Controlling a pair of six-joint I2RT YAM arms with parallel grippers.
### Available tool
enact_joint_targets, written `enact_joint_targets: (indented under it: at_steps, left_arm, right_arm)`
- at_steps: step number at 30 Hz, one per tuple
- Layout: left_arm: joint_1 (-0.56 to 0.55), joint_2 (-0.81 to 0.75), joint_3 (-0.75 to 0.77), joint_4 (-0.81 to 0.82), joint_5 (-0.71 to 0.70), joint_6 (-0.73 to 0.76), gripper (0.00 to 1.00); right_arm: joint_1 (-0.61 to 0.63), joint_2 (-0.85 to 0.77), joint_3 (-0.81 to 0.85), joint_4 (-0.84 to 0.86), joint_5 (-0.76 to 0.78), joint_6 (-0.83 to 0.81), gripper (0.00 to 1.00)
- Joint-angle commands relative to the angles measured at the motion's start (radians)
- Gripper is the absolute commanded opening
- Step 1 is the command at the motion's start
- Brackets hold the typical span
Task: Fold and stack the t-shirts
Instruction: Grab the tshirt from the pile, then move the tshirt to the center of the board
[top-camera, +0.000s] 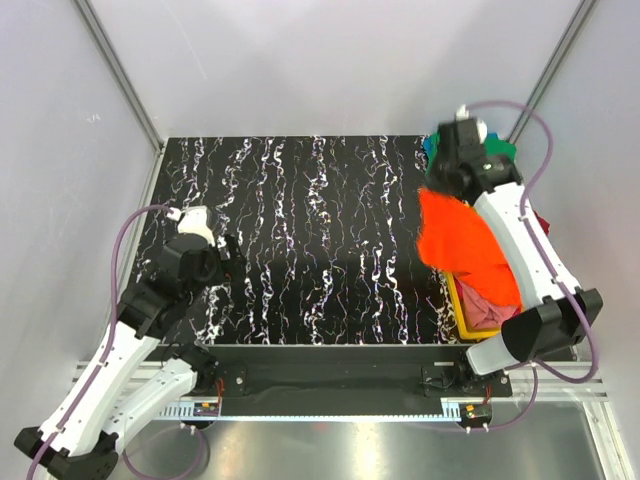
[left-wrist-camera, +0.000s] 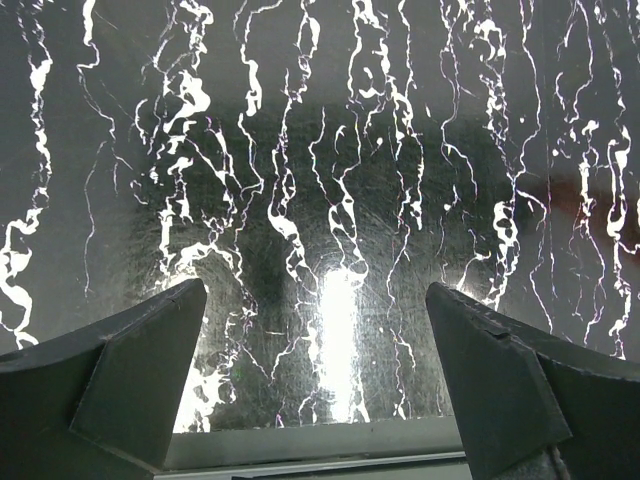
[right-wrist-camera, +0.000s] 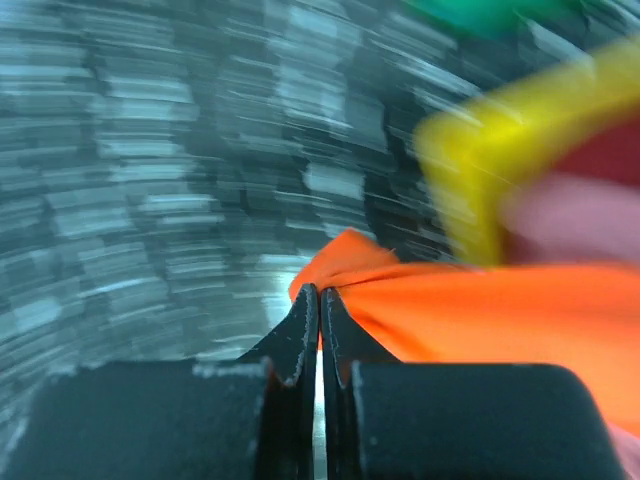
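Note:
A bright orange t-shirt (top-camera: 465, 245) hangs over the right edge of the table, draped from my right gripper (top-camera: 437, 188) down toward the yellow tray. In the right wrist view the right gripper (right-wrist-camera: 319, 295) is shut on a bunched edge of the orange t-shirt (right-wrist-camera: 480, 310), with cloth pinched between the tips. A pink t-shirt (top-camera: 488, 308) lies in the tray, and a green t-shirt (top-camera: 502, 150) shows behind the right arm. My left gripper (top-camera: 226, 250) hovers over the table's left side. The left gripper (left-wrist-camera: 315, 288) is open, with only the table surface between its fingers.
The yellow tray (top-camera: 461, 318) stands at the table's right front edge, partly under the orange cloth and the right arm; its rim (right-wrist-camera: 500, 150) shows blurred in the right wrist view. The black marbled table (top-camera: 310, 240) has walls and frame posts around it.

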Motion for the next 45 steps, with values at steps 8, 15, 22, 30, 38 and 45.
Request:
enact_joint_targets:
  at_steps: [8, 15, 22, 30, 38, 45]
  left_arm:
    - [0.009, -0.063, -0.009, 0.029, -0.071, -0.012, 0.99]
    - [0.011, -0.080, -0.011, 0.021, -0.095, -0.023, 0.99]
    - [0.017, -0.091, -0.011, 0.012, -0.169, -0.054, 0.99]
    - [0.212, 0.272, 0.146, 0.104, -0.137, -0.068, 0.99]
    - [0.488, 0.917, 0.467, 0.188, 0.095, -0.150, 0.98]
    - [0.554, 1.248, 0.692, 0.150, 0.084, -0.193, 0.92]
  right_arm:
    - [0.199, 0.365, 0.890, 0.040, -0.681, 0.051, 0.29]
    - [0.250, 0.378, 0.603, 0.084, -0.496, 0.064, 0.70]
    - [0.250, 0.163, 0.135, 0.270, -0.383, 0.087, 0.74]
    - [0.250, 0.014, -0.244, 0.382, -0.419, 0.113, 0.74]
    - [0.250, -0.124, -0.392, 0.416, -0.457, 0.102, 0.74]
    - [0.250, -0.231, -0.456, 0.414, -0.486, 0.098, 0.75]
